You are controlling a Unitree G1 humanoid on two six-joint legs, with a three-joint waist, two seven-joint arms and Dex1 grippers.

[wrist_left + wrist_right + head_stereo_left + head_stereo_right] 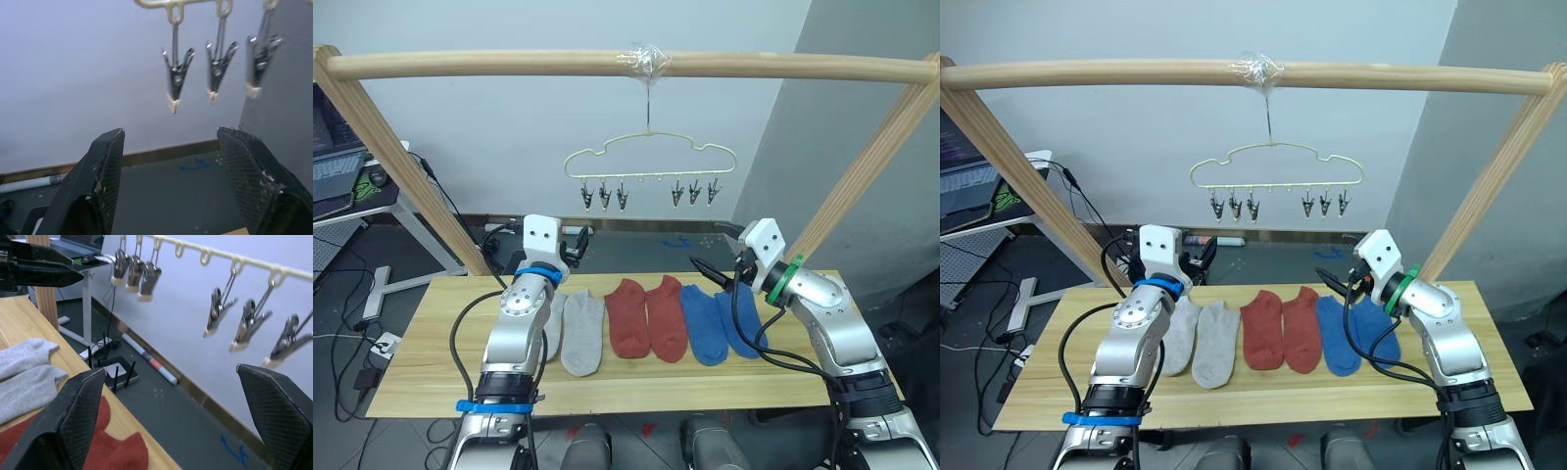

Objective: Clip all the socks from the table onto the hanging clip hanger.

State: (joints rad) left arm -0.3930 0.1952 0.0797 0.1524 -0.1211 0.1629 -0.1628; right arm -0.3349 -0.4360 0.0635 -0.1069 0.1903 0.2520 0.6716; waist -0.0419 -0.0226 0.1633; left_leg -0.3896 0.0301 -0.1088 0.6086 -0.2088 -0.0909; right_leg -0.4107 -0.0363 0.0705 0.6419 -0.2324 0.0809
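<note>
both grippers, left gripper (pixel 168 183) and right gripper (pixel 171 416), are open, empty.

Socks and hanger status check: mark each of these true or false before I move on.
1. All six knit ankle socks lie flat on the light wood plank table. True.
2. The pale yellow-green wire clip hanger already holds a sock. False: its six metal clips hang empty.
3. The left tool is open. True.
4. The right tool grips a blue sock. False: it is open and empty.
5. The rust red pair lies between the grey and blue pairs. True.
</note>
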